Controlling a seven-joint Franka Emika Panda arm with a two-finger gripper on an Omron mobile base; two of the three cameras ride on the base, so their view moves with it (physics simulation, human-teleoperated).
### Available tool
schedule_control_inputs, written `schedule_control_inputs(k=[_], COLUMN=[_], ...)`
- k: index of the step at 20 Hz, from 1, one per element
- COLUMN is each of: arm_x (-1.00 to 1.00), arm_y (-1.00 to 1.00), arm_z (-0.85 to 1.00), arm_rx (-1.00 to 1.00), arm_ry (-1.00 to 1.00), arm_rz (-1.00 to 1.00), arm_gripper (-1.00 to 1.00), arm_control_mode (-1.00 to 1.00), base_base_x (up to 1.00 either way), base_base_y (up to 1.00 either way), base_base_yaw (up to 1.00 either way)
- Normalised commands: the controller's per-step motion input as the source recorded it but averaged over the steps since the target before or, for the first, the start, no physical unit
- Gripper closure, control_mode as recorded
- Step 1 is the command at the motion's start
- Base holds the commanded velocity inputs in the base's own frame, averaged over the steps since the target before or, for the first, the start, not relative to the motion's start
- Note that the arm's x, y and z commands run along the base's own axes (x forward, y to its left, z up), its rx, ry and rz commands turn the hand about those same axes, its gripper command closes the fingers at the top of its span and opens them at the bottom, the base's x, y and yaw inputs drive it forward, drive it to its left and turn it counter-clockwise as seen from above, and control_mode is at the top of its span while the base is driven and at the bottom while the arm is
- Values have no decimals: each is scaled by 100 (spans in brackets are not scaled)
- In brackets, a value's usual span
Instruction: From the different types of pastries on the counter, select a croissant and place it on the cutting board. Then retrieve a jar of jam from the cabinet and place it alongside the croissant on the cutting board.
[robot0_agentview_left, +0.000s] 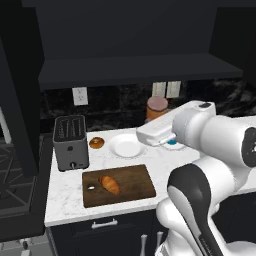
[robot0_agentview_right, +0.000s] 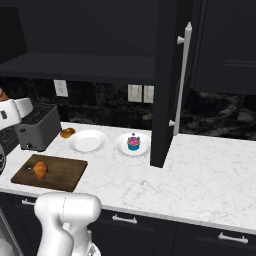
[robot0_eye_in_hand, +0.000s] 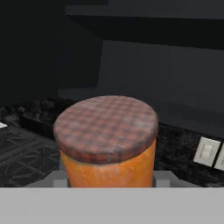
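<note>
White marble-look counter (robot0_agentview_left: 67, 197) with faint grey veins, dark cabinet fronts below, black backsplash with pale outlets behind. I see the dark wall cabinet (robot0_agentview_left: 135, 70) overhead, its wide shelf running across; in the right base view its door (robot0_agentview_right: 167, 85) stands swung out over the counter.

On the counter, left to right: a grey toaster (robot0_agentview_left: 70, 142), the brown donut (robot0_agentview_left: 96, 142) just beside it, 1 bare white plate (robot0_agentview_left: 126, 146), then the pink-frosted cupcake (robot0_agentview_right: 133, 142) on a 2nd white plate (robot0_agentview_right: 121, 147).

Cutting board (robot0_agentview_left: 135, 185) sits at the front edge — the croissant (robot0_agentview_left: 109, 184) lies on it, left of centre.

Jar of jam (robot0_eye_in_hand: 107, 142): upright, checked lid toward the hand camera, seated between the fingers of the gripper (robot0_eye_in_hand: 109, 179) — I read that as pinched on the jar. From the left base view the jar's top shows behind the arm, held in the air above the counter's back edge, below the shelf, well apart from the board.
</note>
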Motion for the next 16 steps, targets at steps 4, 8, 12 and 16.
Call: schedule_control_inputs(k=[4, 8, 12, 16], arm_x=[-34, -18, -7, 0], arm_y=[0, 0, -1, -16], arm_z=[-100, -100, -47, -84], arm_rx=[-14, -9, -2, -1], arm_ry=[-3, -9, -2, -8], arm_rz=[0, 0, 1, 17], arm_gripper=[100, 100, 100, 100], arm_control_mode=[-100, -100, -100, -100], base_base_x=[0, 0, 0, 0], base_base_y=[0, 0, 0, 0], base_base_yaw=[0, 0, 0, 0])
